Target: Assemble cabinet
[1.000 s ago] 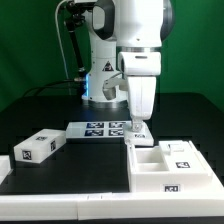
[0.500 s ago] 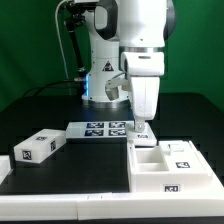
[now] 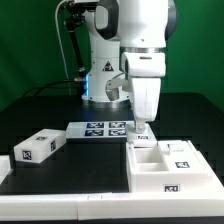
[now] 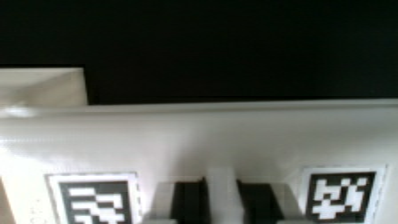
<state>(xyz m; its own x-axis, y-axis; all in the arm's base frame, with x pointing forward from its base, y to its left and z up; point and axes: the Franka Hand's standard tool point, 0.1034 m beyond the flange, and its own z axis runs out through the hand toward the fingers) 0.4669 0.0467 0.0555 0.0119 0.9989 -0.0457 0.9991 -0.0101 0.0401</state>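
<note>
The white cabinet frame lies at the exterior view's front right, with open compartments and a tag on its front. A tagged white block sits in its right part. My gripper points straight down at the frame's back left corner. In the wrist view a separate plate held by my gripper fills the lower half as a blurred white surface with two tags. My gripper shows two dark fingers close together with a thin white wall between them. A loose tagged drawer block lies at the exterior view's left.
The marker board lies flat behind the frame, just left of the gripper. The robot base stands at the back centre. A white ledge runs along the table's front edge. The table top is black.
The gripper has shifted slightly toward the exterior view's right, staying low at the frame's back corner. The frame and the loose block have not visibly moved.
</note>
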